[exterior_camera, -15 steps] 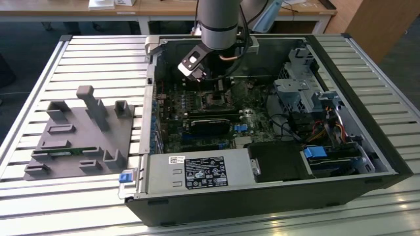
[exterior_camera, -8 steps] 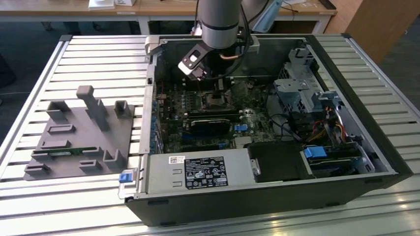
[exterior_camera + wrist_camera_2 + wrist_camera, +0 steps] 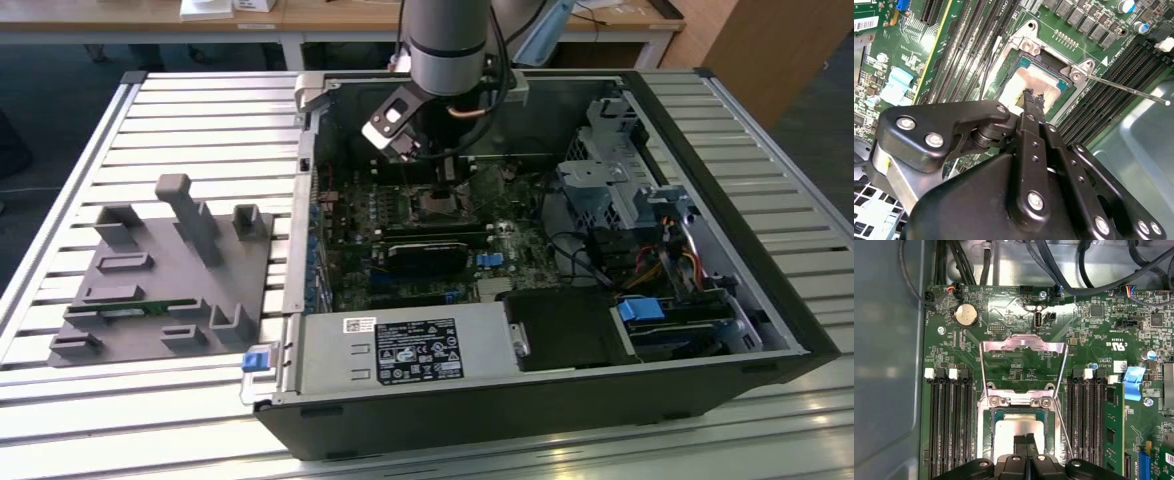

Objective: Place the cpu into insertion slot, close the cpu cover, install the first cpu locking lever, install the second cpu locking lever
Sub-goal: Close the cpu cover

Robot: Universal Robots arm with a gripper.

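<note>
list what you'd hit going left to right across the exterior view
grey fixture block → gripper → metal drive cage → right wall of the computer case

Honestly nothing here I can actually read out, it's all too tiny. In the exterior view the power-supply box [image 3: 331, 362] carries a big black label [image 3: 418, 353] with white print and little symbols, around 6 o'clock from the insertion slot [image 3: 438, 205], plus a small white sticker [image 3: 360, 324] at that label's 10 o'clock. The second wrist view shows a barcode strip [image 3: 865, 23] on the green motherboard [image 3: 909, 47] and a white triangle mark [image 3: 1105, 61] just off one corner of the slot's rim. In the first wrist view there's white silkscreen lettering [image 3: 1117, 345] scattered over the board
</note>
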